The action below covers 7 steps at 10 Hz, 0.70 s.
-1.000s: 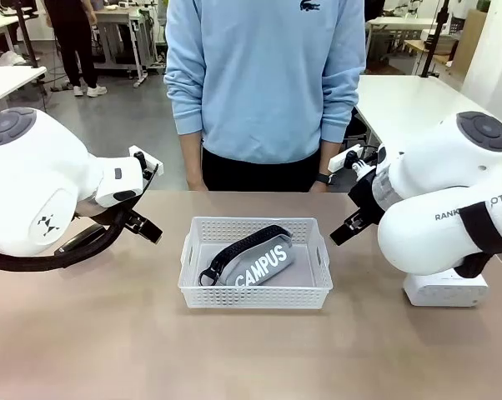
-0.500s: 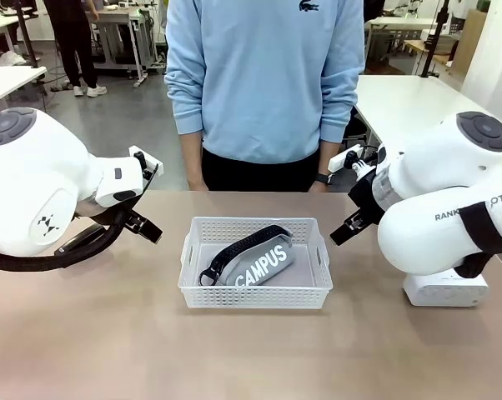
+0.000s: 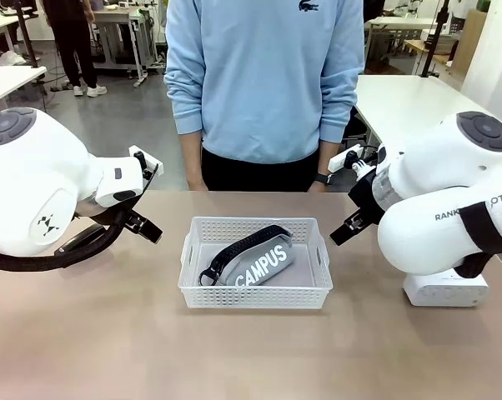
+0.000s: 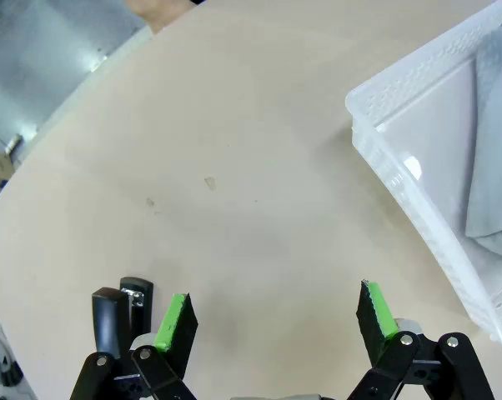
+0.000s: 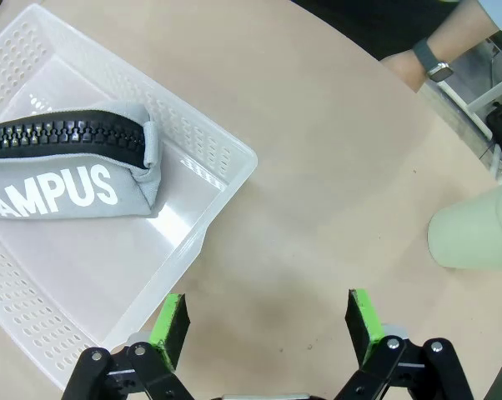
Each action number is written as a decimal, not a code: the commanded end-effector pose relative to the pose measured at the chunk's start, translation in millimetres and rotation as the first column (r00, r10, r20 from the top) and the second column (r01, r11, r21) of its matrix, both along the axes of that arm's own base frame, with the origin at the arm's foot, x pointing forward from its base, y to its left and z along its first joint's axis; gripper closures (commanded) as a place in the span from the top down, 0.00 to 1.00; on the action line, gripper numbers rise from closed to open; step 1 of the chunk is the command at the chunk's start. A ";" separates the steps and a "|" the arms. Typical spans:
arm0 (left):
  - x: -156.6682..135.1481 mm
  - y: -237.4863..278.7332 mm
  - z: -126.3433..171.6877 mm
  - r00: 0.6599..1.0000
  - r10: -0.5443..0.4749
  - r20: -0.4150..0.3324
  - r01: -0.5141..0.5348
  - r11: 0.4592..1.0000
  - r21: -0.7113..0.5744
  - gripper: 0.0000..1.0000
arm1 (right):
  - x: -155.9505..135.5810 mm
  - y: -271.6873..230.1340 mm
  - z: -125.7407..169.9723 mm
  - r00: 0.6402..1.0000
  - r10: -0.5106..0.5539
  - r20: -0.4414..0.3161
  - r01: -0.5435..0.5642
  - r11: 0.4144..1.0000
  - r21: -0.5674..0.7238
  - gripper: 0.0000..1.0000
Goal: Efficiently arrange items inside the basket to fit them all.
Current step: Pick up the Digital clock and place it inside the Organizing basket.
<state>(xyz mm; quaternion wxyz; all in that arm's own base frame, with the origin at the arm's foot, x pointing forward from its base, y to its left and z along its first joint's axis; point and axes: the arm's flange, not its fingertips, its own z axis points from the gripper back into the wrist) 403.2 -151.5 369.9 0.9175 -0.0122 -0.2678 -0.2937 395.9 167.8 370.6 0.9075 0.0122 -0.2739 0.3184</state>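
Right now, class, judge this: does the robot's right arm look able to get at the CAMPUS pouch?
Probably yes. The pouch lies uncovered in the open-topped basket, and the right tool hangs open just beside it, nothing lying in between.

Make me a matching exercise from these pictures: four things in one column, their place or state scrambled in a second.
1 pouch
2 basket
3 cup
4 left gripper

a open, over bare table
b white, holds one item
c pale green, on the table outside the basket
d lies in the basket

Pairs: 1-d, 2-b, 3-c, 4-a
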 end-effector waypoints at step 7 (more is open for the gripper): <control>-8.7 2.2 5.1 0.996 -0.085 -0.035 0.085 0.996 -0.011 1.00 | -4.5 -1.7 2.5 1.000 -0.028 -0.004 0.028 0.998 -0.058 1.00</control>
